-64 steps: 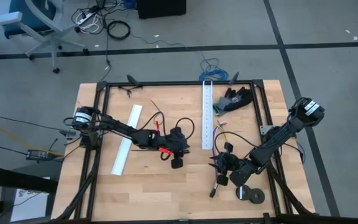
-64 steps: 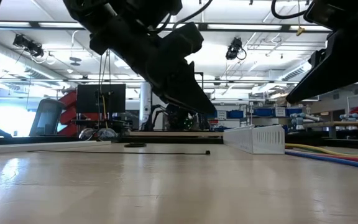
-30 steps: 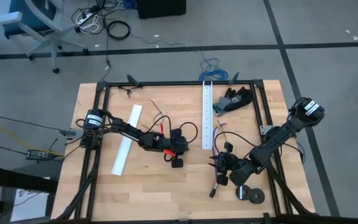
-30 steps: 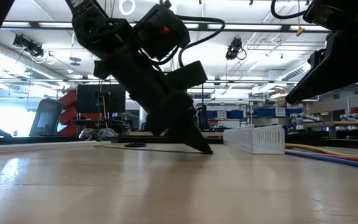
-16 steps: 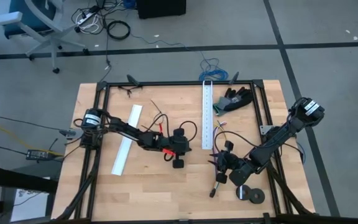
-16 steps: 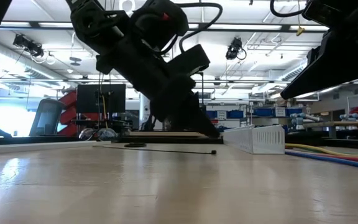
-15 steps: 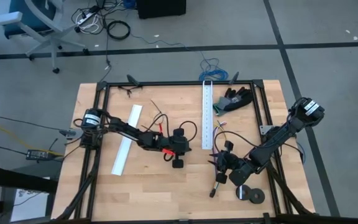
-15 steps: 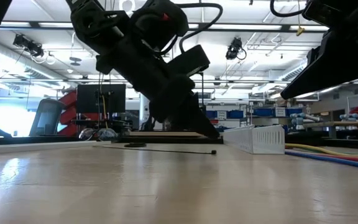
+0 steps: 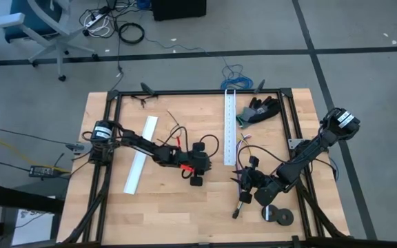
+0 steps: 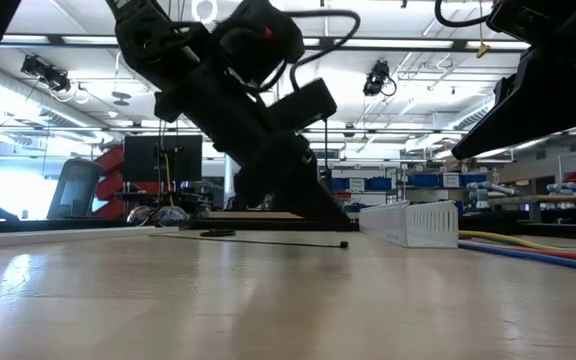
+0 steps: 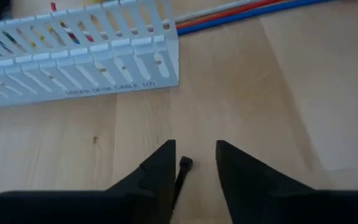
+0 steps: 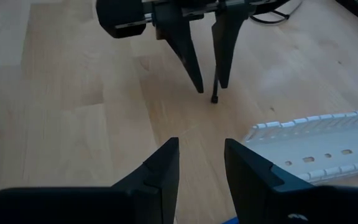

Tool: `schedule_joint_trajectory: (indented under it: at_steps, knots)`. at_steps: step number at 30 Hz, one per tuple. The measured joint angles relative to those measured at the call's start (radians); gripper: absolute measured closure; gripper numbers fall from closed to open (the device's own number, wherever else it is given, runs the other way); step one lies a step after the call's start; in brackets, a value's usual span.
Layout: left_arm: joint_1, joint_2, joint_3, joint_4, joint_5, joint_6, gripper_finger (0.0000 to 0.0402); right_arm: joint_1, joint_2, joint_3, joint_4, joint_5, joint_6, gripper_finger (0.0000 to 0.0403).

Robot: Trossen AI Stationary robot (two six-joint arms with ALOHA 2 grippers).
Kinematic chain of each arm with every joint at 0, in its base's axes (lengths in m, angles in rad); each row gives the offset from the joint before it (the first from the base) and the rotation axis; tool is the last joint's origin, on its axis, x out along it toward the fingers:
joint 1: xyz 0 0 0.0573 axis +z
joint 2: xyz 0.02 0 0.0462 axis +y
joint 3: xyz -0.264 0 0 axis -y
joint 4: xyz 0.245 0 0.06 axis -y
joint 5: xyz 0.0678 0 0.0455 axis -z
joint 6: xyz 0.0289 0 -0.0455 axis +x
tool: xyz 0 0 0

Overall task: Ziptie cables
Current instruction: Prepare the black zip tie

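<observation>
A thin black ziptie (image 10: pixel 258 240) lies flat on the wooden table, its small head (image 11: pixel 185 163) pointing toward the white slotted channel (image 9: pixel 229 127). My left gripper (image 11: pixel 194 144) is open at mid-table, slanting down, with one fingertip on each side of that head and just above it. The ziptie's strap runs back under one finger; I cannot tell whether it touches the finger. My right gripper (image 12: pixel 201 142) is open at the near right and faces the left one, with nothing between its fingers. The cables (image 10: pixel 538 245), coloured wires, lie on the table beside the channel.
A flat white strip (image 9: pixel 141 155) lies at the left. A dark tape roll (image 9: pixel 276 215) sits near the front right and a pair of dark gloves (image 9: pixel 257 111) at the far right. A black frame (image 9: pixel 198 91) rims the table. Bare wood lies between the grippers.
My left gripper's tips have come down toward the ziptie's head and are still a little off the table. The ziptie stays flat on the table, and its head has slid slightly toward the channel. My right gripper has kept still.
</observation>
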Motion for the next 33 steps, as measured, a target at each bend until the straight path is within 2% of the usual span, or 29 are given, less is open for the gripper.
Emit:
schedule_joint_trajectory:
  at_steps: [7, 16, 22, 27, 33]
  knots:
    - [0.021, 0.031, 0.0, 0.001, 0.029, 0.011, 0.0282, 0.0, 0.0, 0.0, 0.0, -0.001, 0.0, 0.0289]
    - [0.022, 0.046, 0.0, 0.038, 0.046, 0.047, 0.0336, 0.0, 0.0, 0.0, 0.0, -0.001, 0.001, 0.0289]
    - [0.024, 0.093, 0.003, 0.122, 0.11, 0.044, 0.0353, -0.003, 0.0, 0.0, 0.0, -0.002, 0.004, 0.0289]
    - [0.022, 0.094, 0.002, 0.145, 0.096, 0.029, 0.0391, -0.005, 0.0, 0.0, -0.003, -0.009, 0.006, 0.0289]
    - [0.02, 0.072, -0.002, 0.219, 0.111, 0.033, 0.0399, -0.005, 0.0, 0.0, -0.004, -0.01, 0.009, 0.0289]
